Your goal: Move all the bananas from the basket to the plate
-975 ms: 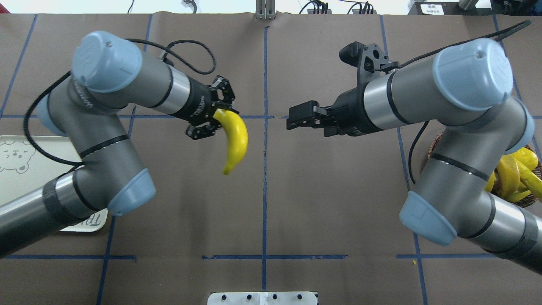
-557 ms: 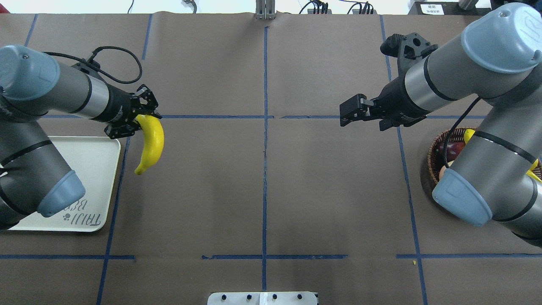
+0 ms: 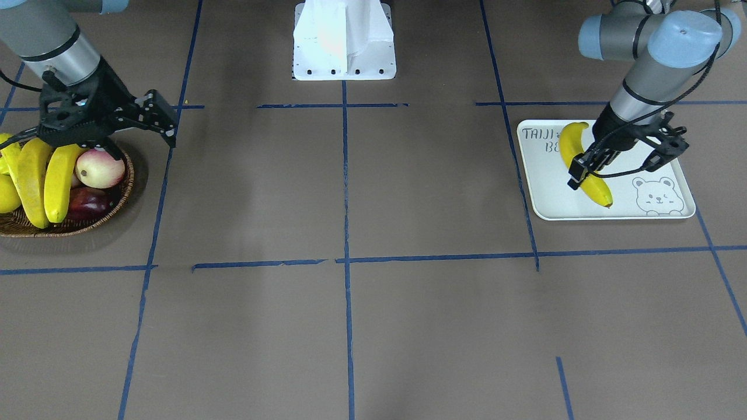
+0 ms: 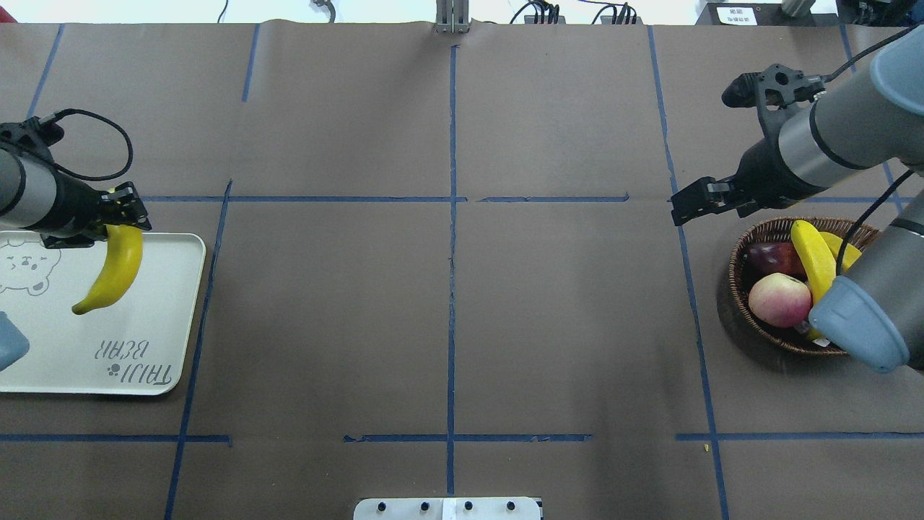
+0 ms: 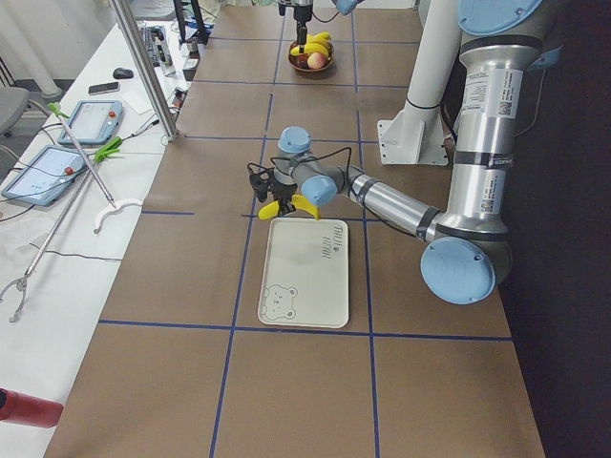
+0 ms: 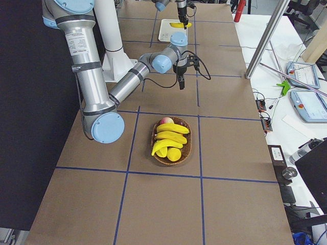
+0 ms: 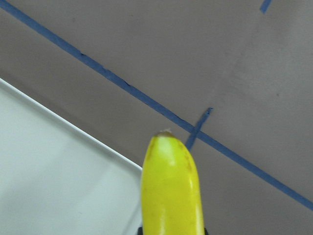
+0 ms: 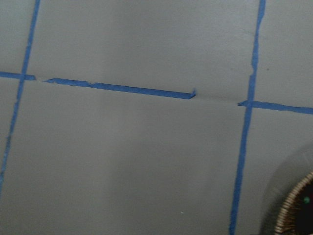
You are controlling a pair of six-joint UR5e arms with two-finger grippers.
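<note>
My left gripper (image 4: 121,214) is shut on the middle of one yellow banana (image 4: 110,274). It holds the banana over the far part of the white plate (image 4: 162,325). In the front view the gripper (image 3: 585,173) and the banana (image 3: 569,146) are over the plate (image 3: 543,192) beside the bear drawing. The left wrist view shows the banana's tip (image 7: 171,186) over the plate's corner. My right gripper (image 4: 678,211) is open and empty, just left of the wicker basket (image 4: 740,249). Bananas (image 3: 44,175) lie in the basket (image 3: 70,228).
A pink-cream fruit (image 4: 776,300), a dark red fruit (image 4: 766,256) and a plump yellow fruit (image 3: 6,195) share the basket. My right arm's elbow (image 4: 859,328) hangs over the basket. The white robot base (image 3: 344,46) stands at the table's near middle edge.
My left arm has swung left and carried the banana from the table's middle to over the plate. My right arm has drawn back to the right, to beside the basket.
</note>
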